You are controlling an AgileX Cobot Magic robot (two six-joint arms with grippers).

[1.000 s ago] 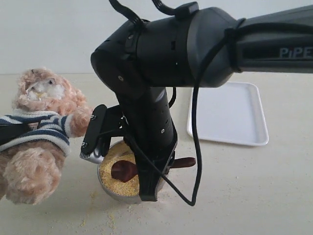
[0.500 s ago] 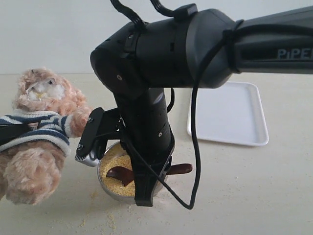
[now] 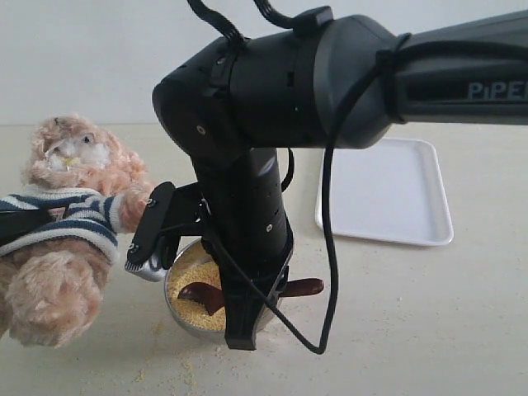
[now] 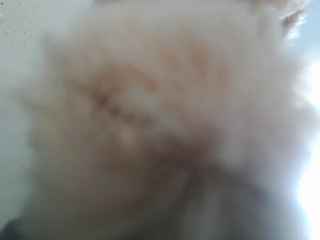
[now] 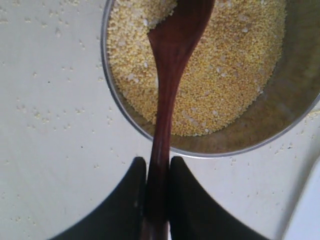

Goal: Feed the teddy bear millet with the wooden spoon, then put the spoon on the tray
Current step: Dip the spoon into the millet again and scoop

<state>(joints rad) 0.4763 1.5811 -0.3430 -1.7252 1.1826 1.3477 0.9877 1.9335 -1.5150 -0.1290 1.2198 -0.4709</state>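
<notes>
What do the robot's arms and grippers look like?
The right arm is bulky, with rounded matte black and dark grey housings and white lettering reading PiPE before the picture's edge cuts it. A thin black cable loops loosely alongside it. The right gripper has smooth black fingers tapering to rounded tips. Of the left arm only a black sliver shows.

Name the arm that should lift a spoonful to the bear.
Right: its end effector grips the wooden spoon, whose bowl sits in the millet. The left wrist view shows mostly teddy bear fur.
</notes>
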